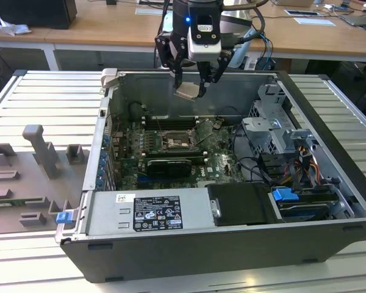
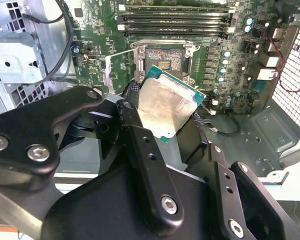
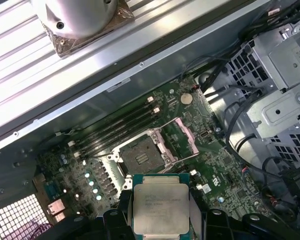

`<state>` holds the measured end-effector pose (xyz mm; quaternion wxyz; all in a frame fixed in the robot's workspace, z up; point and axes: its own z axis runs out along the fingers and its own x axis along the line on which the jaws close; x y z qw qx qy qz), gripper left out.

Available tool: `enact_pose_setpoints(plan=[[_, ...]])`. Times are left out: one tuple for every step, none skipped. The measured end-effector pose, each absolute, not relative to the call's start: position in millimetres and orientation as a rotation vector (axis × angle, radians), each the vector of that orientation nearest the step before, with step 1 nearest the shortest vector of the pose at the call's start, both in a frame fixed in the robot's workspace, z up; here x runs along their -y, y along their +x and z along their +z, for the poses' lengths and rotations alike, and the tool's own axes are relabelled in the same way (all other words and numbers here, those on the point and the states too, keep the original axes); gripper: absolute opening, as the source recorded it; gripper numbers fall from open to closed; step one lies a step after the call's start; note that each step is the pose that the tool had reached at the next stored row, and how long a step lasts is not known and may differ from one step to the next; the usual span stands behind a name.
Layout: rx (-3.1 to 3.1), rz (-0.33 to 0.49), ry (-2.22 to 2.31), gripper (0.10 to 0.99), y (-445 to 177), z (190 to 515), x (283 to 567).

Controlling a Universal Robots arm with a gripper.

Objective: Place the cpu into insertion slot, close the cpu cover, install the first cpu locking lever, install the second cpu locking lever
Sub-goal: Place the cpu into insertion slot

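My gripper (image 1: 192,82) hangs over the open computer case, shut on the cpu (image 1: 189,91), which is tilted between the black fingers (image 1: 178,78). In both wrist views the cpu (image 3: 160,204) (image 2: 166,107) shows its silver-beige face with a green edge, well above the board. The insertion slot (image 1: 174,141) (image 3: 140,155) (image 2: 165,60) lies open below on the green board, its dark contact field bare. Beside the slot, the cpu cover (image 3: 182,136) (image 2: 121,69) stands swung up on its hinge.
Long black memory slots (image 1: 171,121) run just behind the socket and a black graphics card (image 1: 168,166) lies in front. A metal drive cage (image 1: 274,131) with cables fills the exterior view's right. The power supply (image 1: 149,210) sits at the front. Grey fixtures (image 1: 39,152) stand outside the case.
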<state>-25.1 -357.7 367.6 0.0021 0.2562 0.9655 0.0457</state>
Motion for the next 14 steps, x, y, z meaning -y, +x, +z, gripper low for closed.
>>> enact_pose_setpoints(plan=[[-3.028,0.143,0.808,0.541,-25.1,367.6,357.7],[-3.026,0.143,0.814,0.541,-25.1,367.6,357.7],[-3.025,0.143,0.82,0.541,-25.1,367.6,357.7],[-3.023,0.143,0.825,0.541,-25.1,367.6,357.7],[-3.022,0.143,0.829,0.541,-25.1,367.6,357.7],[-3.019,0.143,0.836,0.541,-25.1,367.6,357.7],[-3.017,0.143,0.844,0.541,-25.1,367.6,357.7],[-3.016,0.143,0.849,0.541,-25.1,367.6,357.7],[-3.014,0.143,0.853,0.541,-25.1,367.6,357.7],[-3.012,0.143,0.859,0.541,-25.1,367.6,357.7],[-3.011,0.143,0.863,0.541,-25.1,367.6,357.7],[-3.008,0.143,0.873,0.541,-25.1,367.5,357.7],[-3.005,0.143,0.882,0.541,-25.1,367.6,357.7],[-3.004,0.143,0.886,0.541,-25.1,367.5,357.7]])
